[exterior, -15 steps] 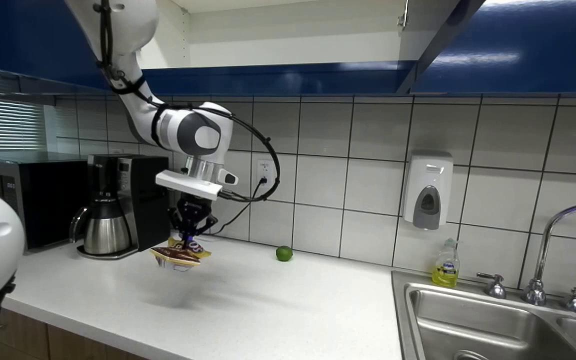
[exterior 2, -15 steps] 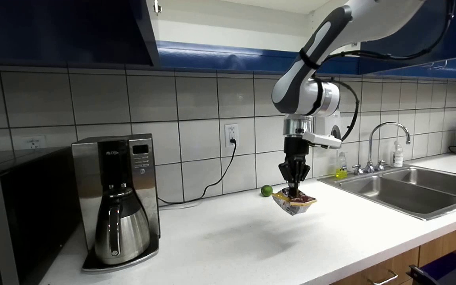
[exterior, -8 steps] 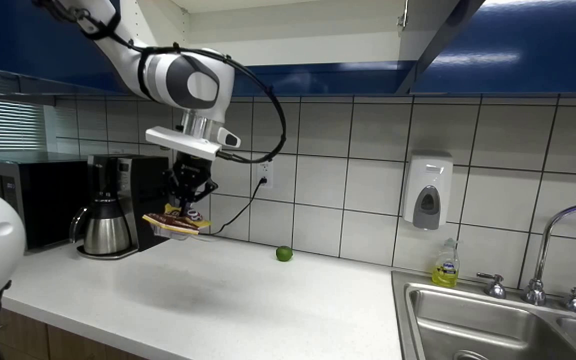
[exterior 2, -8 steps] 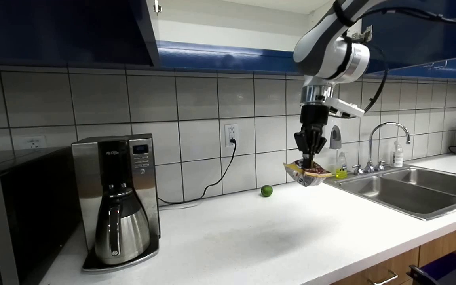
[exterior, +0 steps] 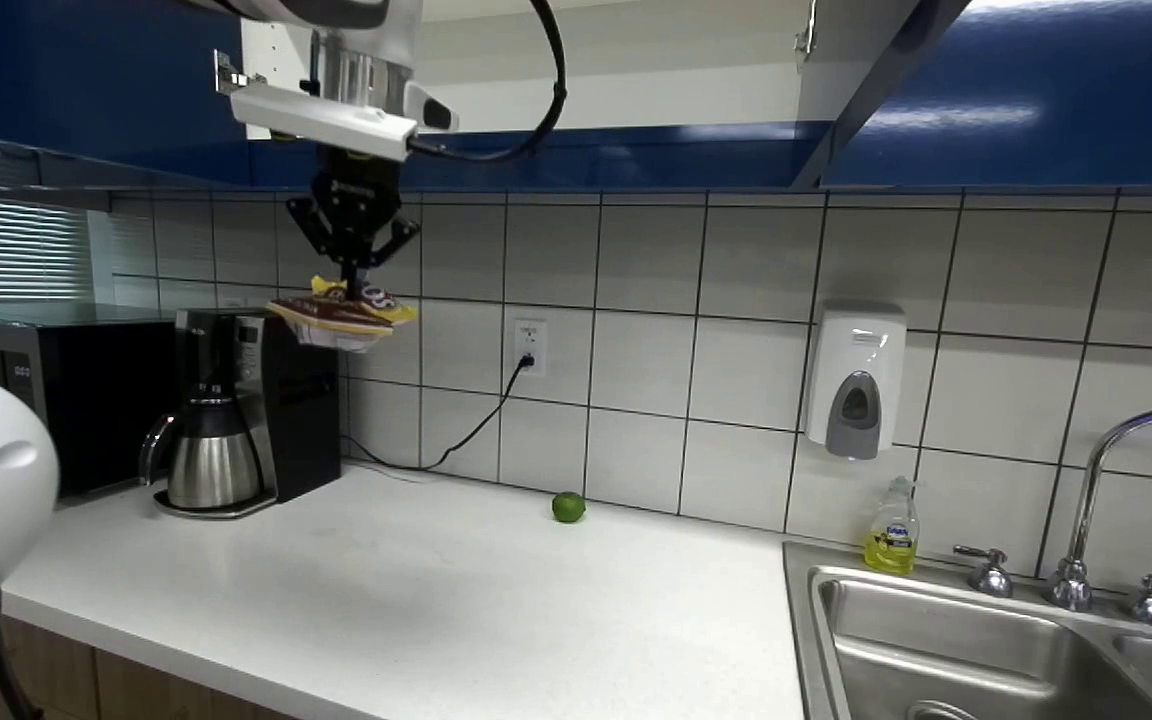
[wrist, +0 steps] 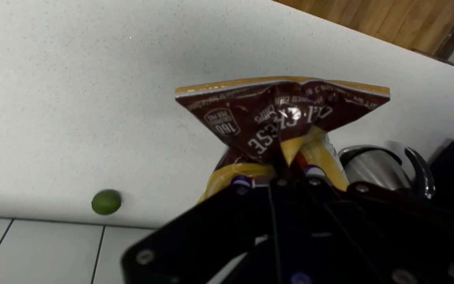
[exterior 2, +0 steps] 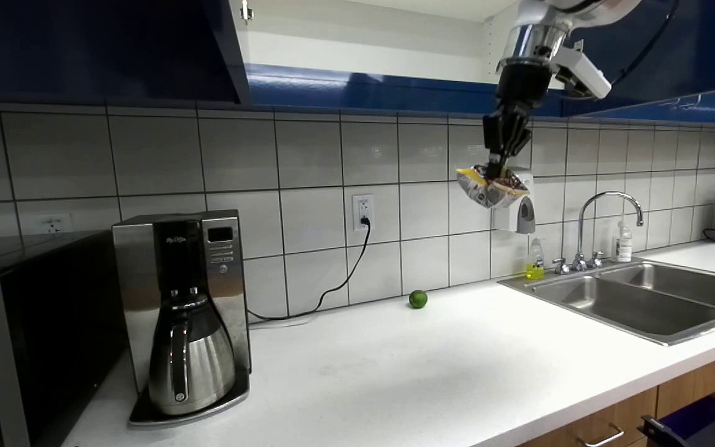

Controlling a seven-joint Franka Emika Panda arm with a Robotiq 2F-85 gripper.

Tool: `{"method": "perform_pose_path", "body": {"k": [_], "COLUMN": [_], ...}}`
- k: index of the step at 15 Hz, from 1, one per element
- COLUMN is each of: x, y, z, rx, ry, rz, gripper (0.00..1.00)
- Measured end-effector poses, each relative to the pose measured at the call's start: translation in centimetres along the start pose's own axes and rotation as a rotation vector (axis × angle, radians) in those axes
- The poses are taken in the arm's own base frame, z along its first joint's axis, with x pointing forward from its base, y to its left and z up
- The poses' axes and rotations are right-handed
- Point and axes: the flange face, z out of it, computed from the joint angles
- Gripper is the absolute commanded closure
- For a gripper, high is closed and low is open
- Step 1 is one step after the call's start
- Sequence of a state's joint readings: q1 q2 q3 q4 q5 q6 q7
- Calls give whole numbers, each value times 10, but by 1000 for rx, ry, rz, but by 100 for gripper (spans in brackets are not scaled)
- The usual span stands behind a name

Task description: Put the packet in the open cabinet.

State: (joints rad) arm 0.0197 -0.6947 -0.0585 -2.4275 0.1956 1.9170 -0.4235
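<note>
1. White tabletop (exterior: pixel 456 600), laid out below, likely where a slip would land.
2. Blue-fronted wall cabinet (exterior 2: pixel 364 46), far side, overhead; standing open, presumably for access.
3. Coffee maker (exterior: pixel 301 400), set well left, perhaps to leave working room.
4. Pincer (exterior: pixel 353 288), pointing roughly down; gripping the cheese-chip packet (wrist: pixel 274 126) by its middle, probably for balance.
5. That cheese-chip packet, mid-air, below the wall cabinet's lip (exterior: pixel 636 158); more lift seems needed before it goes in.
6. Lime (exterior: pixel 568 507), far edge near the tiles (exterior: pixel 633 455); apparently no part of this.
</note>
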Motion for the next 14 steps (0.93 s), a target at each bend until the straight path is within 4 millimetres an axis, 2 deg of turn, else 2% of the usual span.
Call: {"method": "perform_pose_path", "body": {"k": [7, 11, 14], "x": [-3, 2, 8], "y": [-20, -28, -32], "z": [-123, -180, -214], "rx": [-51, -67, -78], "ry": [259, 385, 461], "rz": [-19, -9, -1], "gripper": [100, 100, 100]}}
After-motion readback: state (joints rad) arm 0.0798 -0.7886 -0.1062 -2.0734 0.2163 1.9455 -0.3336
